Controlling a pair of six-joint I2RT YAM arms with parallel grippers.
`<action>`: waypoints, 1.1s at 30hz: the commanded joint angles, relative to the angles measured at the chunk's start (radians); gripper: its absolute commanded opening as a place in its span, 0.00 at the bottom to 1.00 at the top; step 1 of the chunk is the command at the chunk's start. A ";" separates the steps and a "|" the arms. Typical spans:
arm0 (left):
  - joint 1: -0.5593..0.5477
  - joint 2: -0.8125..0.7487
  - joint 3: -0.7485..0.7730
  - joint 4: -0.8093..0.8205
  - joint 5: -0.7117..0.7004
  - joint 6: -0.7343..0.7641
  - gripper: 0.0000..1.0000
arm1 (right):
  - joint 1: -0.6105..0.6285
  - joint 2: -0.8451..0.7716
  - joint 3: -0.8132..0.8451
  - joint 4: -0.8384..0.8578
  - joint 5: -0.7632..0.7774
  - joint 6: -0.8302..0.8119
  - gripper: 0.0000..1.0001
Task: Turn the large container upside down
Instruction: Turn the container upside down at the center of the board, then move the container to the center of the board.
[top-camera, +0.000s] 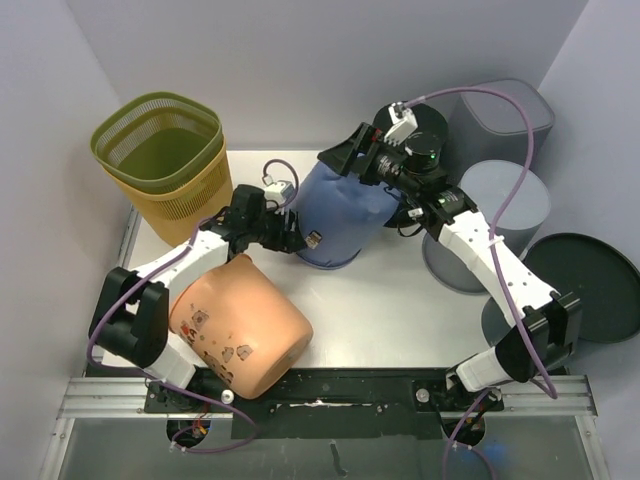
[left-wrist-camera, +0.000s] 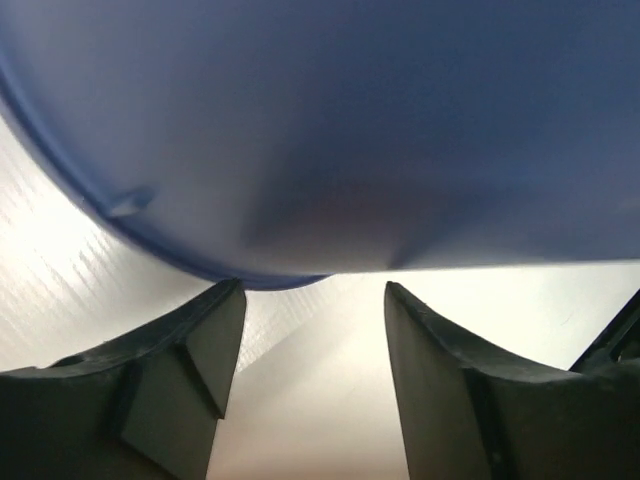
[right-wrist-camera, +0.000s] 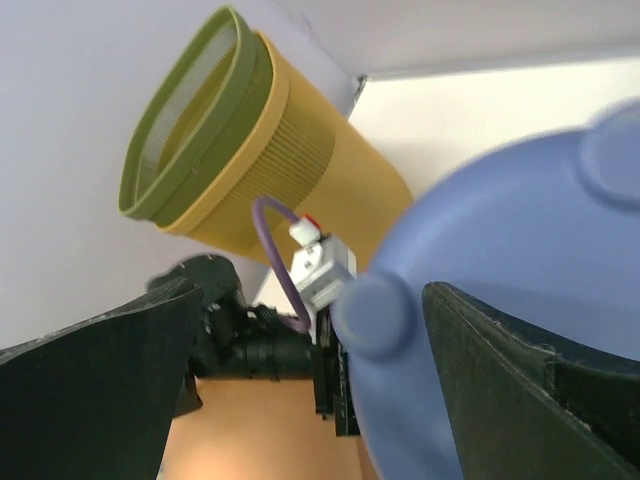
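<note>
The large blue container (top-camera: 340, 212) stands tilted in the middle of the table, base up and toward the back. It fills the top of the left wrist view (left-wrist-camera: 330, 130), and its base with round feet shows in the right wrist view (right-wrist-camera: 520, 260). My left gripper (top-camera: 300, 240) is open at its lower left side, fingers (left-wrist-camera: 200, 350) just under the rim, with bare table between them. My right gripper (top-camera: 338, 160) is open at the upper back edge, its fingers (right-wrist-camera: 500, 360) spread on either side of one round foot (right-wrist-camera: 372, 315).
A green basket nested in a yellow one (top-camera: 165, 155) stands at the back left. A salmon pot (top-camera: 240, 325) lies on its side at the near left by the left arm. Grey bins (top-camera: 495, 210) and a dark round lid (top-camera: 590, 285) crowd the right.
</note>
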 joint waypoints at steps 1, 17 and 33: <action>-0.007 -0.072 0.090 0.074 0.019 0.040 0.59 | 0.028 0.030 0.022 -0.020 -0.060 0.019 0.98; 0.003 -0.266 0.237 -0.029 -0.135 0.144 0.65 | 0.030 -0.192 0.085 -0.379 0.231 -0.216 0.97; 0.052 -0.475 0.357 -0.453 -0.430 0.059 0.65 | 0.220 -0.053 -0.191 -0.329 0.237 -0.179 0.98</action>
